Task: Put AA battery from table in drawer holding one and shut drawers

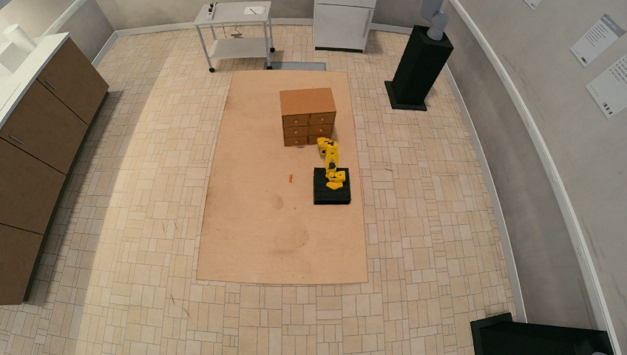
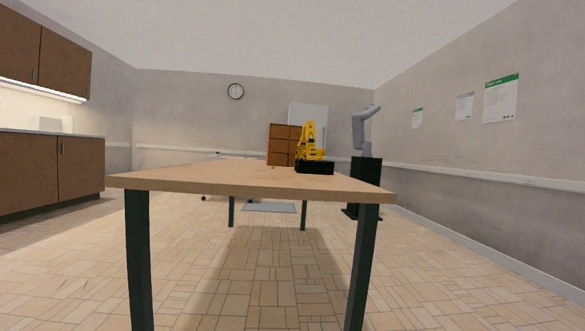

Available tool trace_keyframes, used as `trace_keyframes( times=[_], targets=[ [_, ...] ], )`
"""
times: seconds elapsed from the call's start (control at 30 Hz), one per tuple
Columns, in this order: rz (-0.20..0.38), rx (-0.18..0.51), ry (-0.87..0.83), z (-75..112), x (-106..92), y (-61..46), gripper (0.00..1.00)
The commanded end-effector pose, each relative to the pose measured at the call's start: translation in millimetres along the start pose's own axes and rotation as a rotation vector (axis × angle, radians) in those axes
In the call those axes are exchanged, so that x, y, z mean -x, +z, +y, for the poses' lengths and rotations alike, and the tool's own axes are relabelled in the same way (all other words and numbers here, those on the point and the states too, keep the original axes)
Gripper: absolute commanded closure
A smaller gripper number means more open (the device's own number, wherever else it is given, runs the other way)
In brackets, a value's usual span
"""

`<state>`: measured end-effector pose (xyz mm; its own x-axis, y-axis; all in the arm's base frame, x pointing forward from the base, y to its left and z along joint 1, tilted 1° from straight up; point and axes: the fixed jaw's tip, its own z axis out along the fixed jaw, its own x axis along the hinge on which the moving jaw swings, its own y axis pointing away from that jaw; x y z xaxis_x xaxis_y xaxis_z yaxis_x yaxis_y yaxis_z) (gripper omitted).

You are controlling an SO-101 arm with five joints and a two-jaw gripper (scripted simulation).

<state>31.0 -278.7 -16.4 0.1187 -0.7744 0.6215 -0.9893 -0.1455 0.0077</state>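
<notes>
A small wooden cabinet [image 1: 307, 100] [image 2: 279, 144] with two columns of three drawers stands on the table [image 1: 264, 237] [image 2: 230, 180]. All its drawers look shut. My yellow arm [image 1: 330, 160] [image 2: 307, 141] reaches from its black base [image 1: 331, 193] [image 2: 314, 166] to the cabinet's lower right corner. My gripper [image 1: 322, 142] is at the bottom right drawer front and is shut on its knob, as far as I can tell at this size. The orange AA battery [image 1: 290, 177] [image 2: 272, 167] lies on the table left of the base, well away from the gripper.
A white cart [image 1: 235, 30] and a white cabinet [image 1: 343, 21] stand beyond the table's far end. A black pedestal [image 1: 418, 66] [image 2: 363, 180] with a grey arm stands at the far right. Brown counters [image 1: 35, 132] line the left wall.
</notes>
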Motion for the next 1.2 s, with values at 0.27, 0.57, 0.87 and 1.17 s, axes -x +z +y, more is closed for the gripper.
trace_keyframes(
  times=[0.27, 0.57, 0.87, 1.17],
  targets=[
    [0.009, -0.006, 0.003, -1.8, -3.9, 2.8, 1.0],
    [0.007, -0.005, 0.001, -1.5, -2.8, 1.8, 1.0],
    [0.003, -0.004, -0.001, -0.9, -0.6, -0.3, 1.0],
    [0.003, -0.004, -0.001, -0.9, -0.6, -0.3, 0.96]
  ],
)
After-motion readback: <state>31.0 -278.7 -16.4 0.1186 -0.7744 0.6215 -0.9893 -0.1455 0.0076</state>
